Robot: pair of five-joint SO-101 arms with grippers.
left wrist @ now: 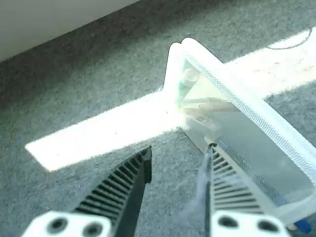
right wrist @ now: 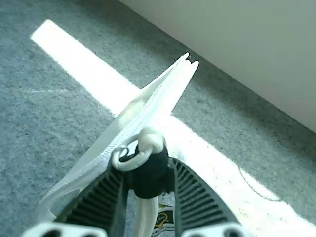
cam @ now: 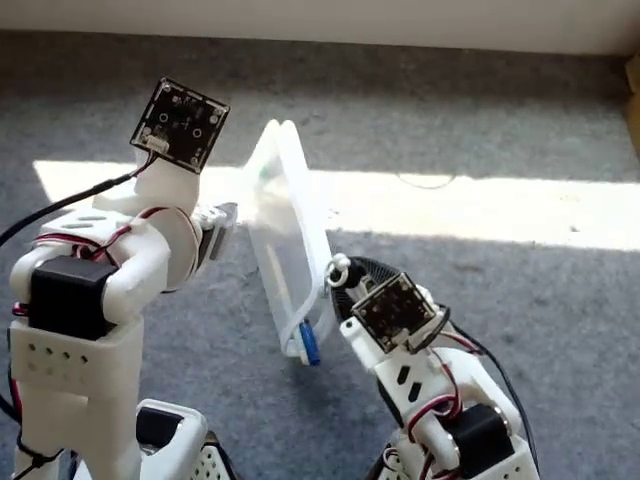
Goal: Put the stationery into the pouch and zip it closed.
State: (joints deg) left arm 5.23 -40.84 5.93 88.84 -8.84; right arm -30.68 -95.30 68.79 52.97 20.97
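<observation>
A translucent white mesh pouch (cam: 285, 235) hangs tilted above the grey carpet, one corner pointing up. Inside it I see a green-capped item (left wrist: 187, 81) near the upper end and a blue item (cam: 310, 348) poking out at the lower end. My right gripper (right wrist: 148, 177) is shut on the pouch's black zipper pull (right wrist: 148, 170), which carries a white ring (right wrist: 129, 157); in the high view this gripper (cam: 340, 275) sits at the pouch's right edge. My left gripper (left wrist: 177, 158) is open beside the pouch (left wrist: 247, 133), one fingertip (left wrist: 213, 153) close to its mesh side.
A bright strip of sunlight (cam: 480, 205) crosses the carpet, with a thin cable (cam: 425, 182) lying in it. A pale wall (cam: 400, 20) runs along the back. A brown object (cam: 634, 100) sits at the far right edge.
</observation>
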